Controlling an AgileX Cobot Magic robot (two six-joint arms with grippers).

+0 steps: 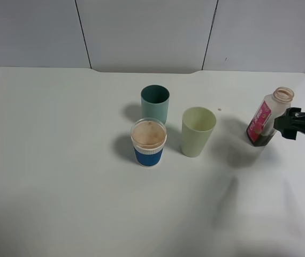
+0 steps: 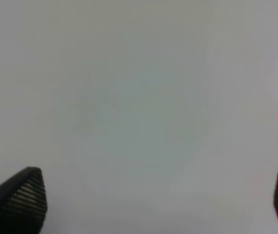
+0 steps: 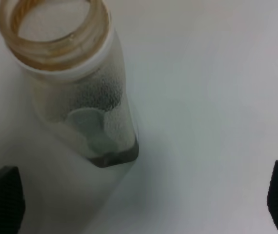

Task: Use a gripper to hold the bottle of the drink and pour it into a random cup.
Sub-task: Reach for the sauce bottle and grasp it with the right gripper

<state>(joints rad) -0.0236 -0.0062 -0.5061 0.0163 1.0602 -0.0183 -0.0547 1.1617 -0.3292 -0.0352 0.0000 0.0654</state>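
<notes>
- My right tool (image 3: 141, 202) has its jaws spread wide. The bottle (image 3: 73, 83) sits ahead of them, nearer one finger, and nothing is clamped on it.
- On the high camera the bottle stands capless at the right side of the desk (image 1: 61, 160), apart from the cups. The tool's black tip is at its flank, but I can't tell whether they touch.
- The drink (image 1: 259, 140) is a dark layer at the bottle's bottom.
- The pale yellow-green cup (image 1: 198, 131) stands upright near mid-desk, just beside the blue-sleeved cup (image 1: 149, 142), with the teal cup (image 1: 155, 101) behind them.
- My left tool (image 2: 153, 195) hangs over the desk with its jaws apart.
</notes>
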